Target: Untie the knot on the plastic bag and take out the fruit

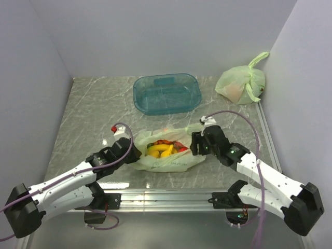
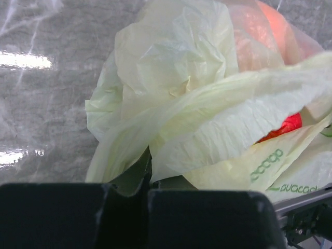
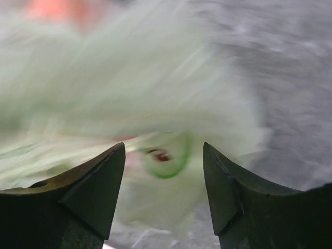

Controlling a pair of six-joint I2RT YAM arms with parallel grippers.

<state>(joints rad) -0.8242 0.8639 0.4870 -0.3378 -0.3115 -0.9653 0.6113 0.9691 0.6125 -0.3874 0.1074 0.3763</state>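
Note:
The plastic bag (image 1: 174, 162) lies at the middle front of the table with its mouth gaping. Inside it shows the fruit (image 1: 165, 149): yellow banana, red and orange pieces. The knot is out of view. My left gripper (image 1: 136, 153) is at the bag's left end, shut on a fold of its film (image 2: 136, 174). In the left wrist view the bag (image 2: 176, 67) fills the middle and right of the frame, a red fruit (image 2: 286, 126) and a peach (image 2: 270, 26) showing through. My right gripper (image 1: 194, 144) is at the bag's right end. It stands open (image 3: 163, 155), with blurred film (image 3: 155, 88) between its fingers.
A teal plastic tub (image 1: 167, 93) stands behind the bag. A second, tied pale green bag (image 1: 239, 84) sits in the back right corner. Grey walls close in left, right and back. A metal rail (image 1: 166, 197) runs along the front edge.

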